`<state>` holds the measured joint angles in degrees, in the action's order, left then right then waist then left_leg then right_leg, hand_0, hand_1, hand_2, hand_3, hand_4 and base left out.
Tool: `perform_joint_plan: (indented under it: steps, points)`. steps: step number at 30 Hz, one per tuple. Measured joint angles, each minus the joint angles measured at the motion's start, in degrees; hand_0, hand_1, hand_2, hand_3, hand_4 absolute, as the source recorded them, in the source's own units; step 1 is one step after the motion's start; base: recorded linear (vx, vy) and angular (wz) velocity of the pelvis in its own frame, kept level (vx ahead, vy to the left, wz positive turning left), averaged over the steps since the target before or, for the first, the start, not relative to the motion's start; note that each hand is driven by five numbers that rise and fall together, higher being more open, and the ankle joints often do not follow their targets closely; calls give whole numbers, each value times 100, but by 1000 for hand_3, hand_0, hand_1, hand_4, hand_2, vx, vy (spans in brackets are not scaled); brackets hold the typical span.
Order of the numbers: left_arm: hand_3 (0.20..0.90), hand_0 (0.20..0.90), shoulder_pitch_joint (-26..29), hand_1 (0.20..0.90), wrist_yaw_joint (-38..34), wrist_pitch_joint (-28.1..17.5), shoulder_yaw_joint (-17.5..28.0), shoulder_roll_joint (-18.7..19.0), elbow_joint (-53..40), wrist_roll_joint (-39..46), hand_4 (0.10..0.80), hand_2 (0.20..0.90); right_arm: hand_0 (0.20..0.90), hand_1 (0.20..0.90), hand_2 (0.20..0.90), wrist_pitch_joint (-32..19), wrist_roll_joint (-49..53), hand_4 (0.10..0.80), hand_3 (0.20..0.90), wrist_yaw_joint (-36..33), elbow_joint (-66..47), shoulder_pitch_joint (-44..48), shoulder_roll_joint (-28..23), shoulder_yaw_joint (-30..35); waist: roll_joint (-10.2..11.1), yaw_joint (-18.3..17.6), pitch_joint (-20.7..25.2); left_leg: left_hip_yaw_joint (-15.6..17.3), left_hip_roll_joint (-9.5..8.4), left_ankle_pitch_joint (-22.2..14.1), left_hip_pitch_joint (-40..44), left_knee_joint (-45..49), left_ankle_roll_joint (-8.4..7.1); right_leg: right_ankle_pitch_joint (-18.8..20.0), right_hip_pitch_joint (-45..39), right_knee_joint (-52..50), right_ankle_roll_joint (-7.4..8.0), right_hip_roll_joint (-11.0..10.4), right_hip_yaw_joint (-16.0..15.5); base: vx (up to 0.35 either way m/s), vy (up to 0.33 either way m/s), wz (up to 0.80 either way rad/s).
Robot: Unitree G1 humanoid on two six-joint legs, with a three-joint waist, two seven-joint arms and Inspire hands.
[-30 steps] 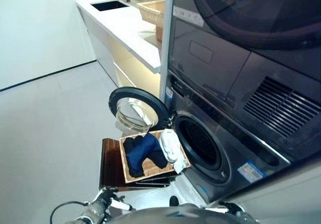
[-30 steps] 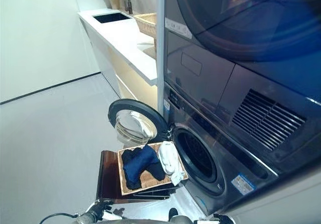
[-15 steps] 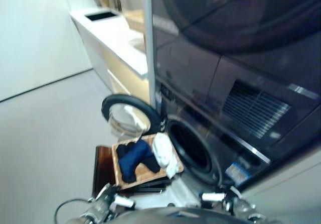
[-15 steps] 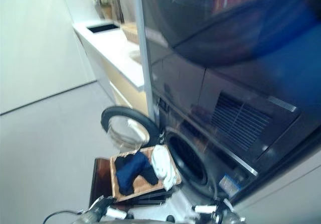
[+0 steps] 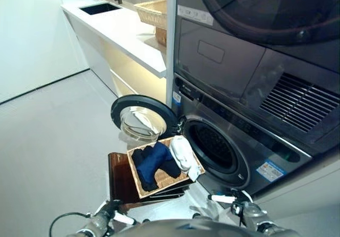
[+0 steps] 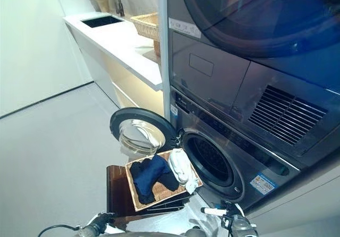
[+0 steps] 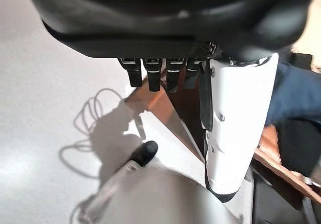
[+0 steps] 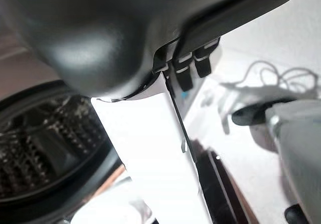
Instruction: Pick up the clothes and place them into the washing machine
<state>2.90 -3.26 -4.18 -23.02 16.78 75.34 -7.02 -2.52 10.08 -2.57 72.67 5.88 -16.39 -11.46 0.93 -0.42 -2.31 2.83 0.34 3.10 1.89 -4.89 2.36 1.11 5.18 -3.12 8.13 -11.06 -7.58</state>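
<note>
Fingers hang straight and empty on both hands: the left hand [image 7: 200,38] low at the robot's left, the right hand [image 8: 165,63] low before the washing machine [image 5: 234,152]. Two garments lie in one wicker basket [image 5: 139,183] on a dark stool [image 5: 118,178]: a navy cloth [image 5: 151,162] and, touching it, a white cloth [image 5: 181,152]. The round door [image 5: 141,121] stands open just beside the basket. A second basket [image 5: 151,11] rests on the white counter [image 5: 114,27].
</note>
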Motion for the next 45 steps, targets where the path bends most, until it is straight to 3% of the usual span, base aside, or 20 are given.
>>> perform_joint_plan:
  steps: [2,4,9,13,15,16,17,19,20,23,25,27,29,31,34,35,37,45]
  points:
    - [900,900,-4,900,-24,-1,102,53,32,7,800,900,900,900,900,5,-4,800,900,-25,11,30,-8,-15,75,-50,-16,-130,-32,35,-36,-4,-57,402,-302,500,70,91,379,184,-86,22]
    - [900,900,-96,900,-59,-9,236,-69,39,28,800,900,900,900,900,28,-8,800,900,-43,26,29,-101,-20,-49,-26,18,-164,77,12,31,-3,-150,551,-567,819,33,172,210,173,-113,18]
    - [900,900,-353,900,-42,-116,435,-309,-161,117,800,900,900,900,900,13,-64,800,900,-139,-28,113,-295,-26,-248,99,159,-395,322,13,62,3,-346,461,-705,817,-112,426,4,119,-114,20]
    - [900,900,-345,900,-53,-133,471,-309,-190,241,800,900,900,900,900,-3,-66,800,900,-155,-116,153,-332,-15,-208,154,121,-587,401,22,-301,482,-492,369,-766,815,-197,574,-285,-175,-122,49]
    - [900,900,79,900,-77,-151,438,-293,-200,366,800,900,900,900,900,-24,-54,800,900,-169,-109,302,-335,-17,-11,181,-204,-580,265,271,-1058,1196,-1049,375,-657,812,-387,367,-619,28,24,80]
    - [900,900,89,900,-71,-154,390,-319,-270,416,800,900,900,900,900,-30,-44,800,900,-214,-128,355,-396,-16,-61,191,-270,-408,281,254,-1219,1111,-1134,379,-567,822,-407,379,-798,169,52,53]
    - [900,900,87,900,-69,-197,374,-386,-290,440,800,900,900,900,900,-39,-10,800,900,-280,-142,368,-498,-13,-124,184,-245,-387,284,191,-1262,889,-1135,378,-364,793,-409,362,-774,158,55,17]
    - [900,900,-19,900,-89,-230,412,-397,-297,493,800,900,900,900,900,-46,5,800,900,-277,-159,478,-604,-27,-187,276,-226,-320,118,-17,-1104,811,-849,385,-137,744,-396,281,-592,214,106,-28]
    - [900,900,-47,900,-84,-224,397,-393,-295,482,800,900,900,900,900,-83,5,800,900,-290,-160,475,-616,-20,-225,263,-198,-304,88,-79,-951,545,-450,407,-77,755,-364,286,-543,251,136,-12]
    - [900,900,-97,900,-87,-233,419,-266,-288,460,800,900,900,900,900,-92,4,800,900,-259,-111,415,-488,-15,-39,271,-196,-37,-11,164,-825,274,-90,521,-63,810,-195,161,-395,211,117,-7]
    - [900,900,-165,900,-80,-255,455,-197,-289,469,800,900,900,900,900,-100,-1,800,900,-255,-71,387,-421,-9,109,291,-119,30,-146,120,-777,269,-23,506,-26,780,-148,76,-340,78,94,-22]
    - [900,900,-206,900,-85,-251,439,-154,-302,461,800,900,900,900,900,-111,-1,800,900,-254,-52,420,-384,24,195,402,-27,151,-169,33,-727,192,103,387,53,669,-32,-14,-250,-108,154,-40]
    - [900,900,-150,900,-115,-253,414,-31,-354,491,800,900,900,900,900,-117,8,800,900,-253,11,728,-319,-40,273,419,-137,230,-274,23,-818,285,240,543,764,-422,108,-160,-66,-158,81,-49]
    - [900,900,-47,900,-179,-256,372,60,-363,533,800,900,900,900,900,-121,39,800,900,-263,11,999,-314,-39,253,365,-253,244,-305,50,-942,284,277,645,1066,-532,199,-195,-91,-15,-50,-23]
    - [900,900,116,900,-276,-263,384,218,-462,655,800,900,900,900,900,-120,262,800,900,-375,30,1344,-319,-17,241,386,-490,285,-355,144,-1077,238,257,664,876,324,38,-154,-135,22,-71,2]
    - [900,900,127,900,-305,-267,385,235,-527,676,800,900,900,900,900,-132,316,800,900,-405,21,1403,-325,-16,196,421,-614,229,-361,169,-1065,246,210,908,794,430,33,-152,-43,-70,-67,20]
    - [900,900,68,900,-340,-329,379,221,-776,784,800,900,900,900,900,-130,434,800,900,-513,33,1555,-356,-31,64,449,-744,153,-303,196,-1181,275,141,998,769,599,21,-70,-112,-163,-59,17]
    - [900,900,259,900,-453,-540,-41,164,-1651,1146,800,900,900,900,900,-146,872,800,900,-834,185,3024,-786,-30,-254,506,-1342,-55,-170,340,-2346,482,-43,1180,1675,717,-147,122,-287,-98,-54,12]
